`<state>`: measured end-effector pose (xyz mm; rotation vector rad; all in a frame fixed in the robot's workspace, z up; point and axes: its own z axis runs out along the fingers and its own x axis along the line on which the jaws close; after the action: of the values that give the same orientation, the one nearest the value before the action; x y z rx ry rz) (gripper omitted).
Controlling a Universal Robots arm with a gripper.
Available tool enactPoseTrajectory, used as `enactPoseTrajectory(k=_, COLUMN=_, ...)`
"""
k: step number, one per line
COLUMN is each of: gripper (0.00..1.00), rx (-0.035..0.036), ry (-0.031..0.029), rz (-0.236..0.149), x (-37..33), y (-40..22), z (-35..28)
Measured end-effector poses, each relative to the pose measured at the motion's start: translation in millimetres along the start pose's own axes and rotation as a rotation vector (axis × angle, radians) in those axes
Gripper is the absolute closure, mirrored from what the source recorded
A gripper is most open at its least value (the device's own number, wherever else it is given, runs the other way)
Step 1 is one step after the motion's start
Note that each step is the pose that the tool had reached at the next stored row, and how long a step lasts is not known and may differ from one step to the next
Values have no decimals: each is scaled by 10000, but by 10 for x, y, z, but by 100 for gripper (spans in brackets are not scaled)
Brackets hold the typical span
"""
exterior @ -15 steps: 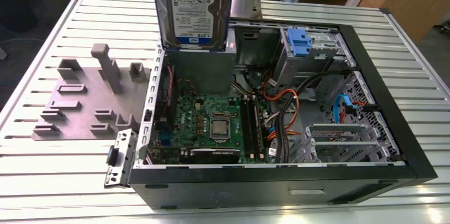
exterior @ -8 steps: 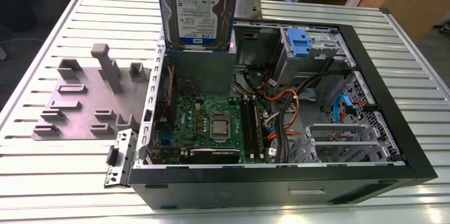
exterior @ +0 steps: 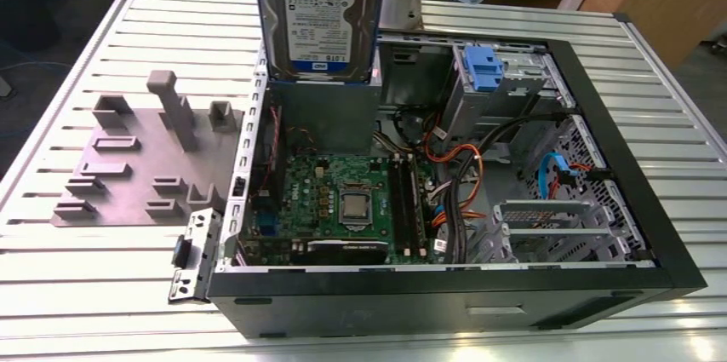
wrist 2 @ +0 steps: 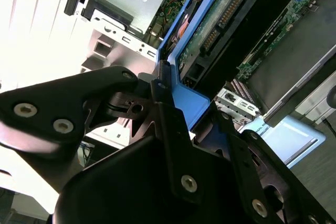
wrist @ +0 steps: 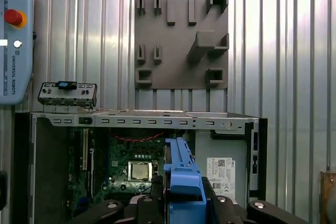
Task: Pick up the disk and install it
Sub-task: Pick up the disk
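Note:
The disk hangs upright over the back of the open computer case, its white-and-blue label facing the exterior view. It is a silver-grey drive clipped in a blue carrier frame. My gripper is shut on the carrier's edge, with black fingers on either side of the blue plastic. In the second wrist view the disk shows its green circuit board and connector. In the first wrist view my gripper holds the carrier above the motherboard.
A grey fixture plate with raised holders lies on the slatted table at the exterior view's left. Inside the case are a grey power supply box, a drive bay with a blue bracket, and orange and black cables.

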<state>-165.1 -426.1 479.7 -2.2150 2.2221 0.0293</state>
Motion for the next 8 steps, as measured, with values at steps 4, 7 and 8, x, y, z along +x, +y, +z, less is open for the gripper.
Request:
enactPoseTrajectory(k=4, gripper=64, rx=-1, ry=0, rz=-1, x=0, y=-10, z=0)
enactPoseTrajectory(k=7, gripper=64, rx=0, ry=0, rz=-1, x=0, y=-30, z=0)
enactPoseTrajectory(k=8, gripper=64, rx=0, ry=0, rz=0, x=0, y=-39, z=0)
